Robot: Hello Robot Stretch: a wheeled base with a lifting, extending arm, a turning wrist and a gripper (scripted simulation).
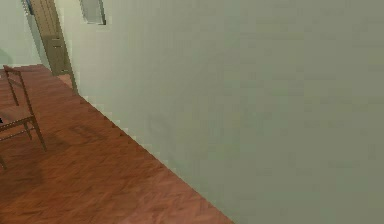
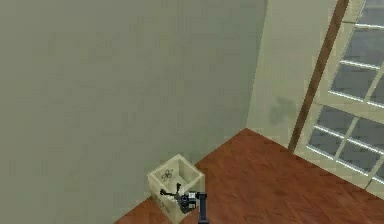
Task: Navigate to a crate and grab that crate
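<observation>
Cream crate point(image 2: 166, 177) at gripper point(image 2: 177, 194); hold unclear

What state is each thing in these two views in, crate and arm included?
crate, upright on the floor by the wall, open top up.
gripper, at the crate; cannot tell whether the jaws hold anything.
chair, upright on the floor.
wooden door, looks shut.
glazed door, looks shut.
</observation>
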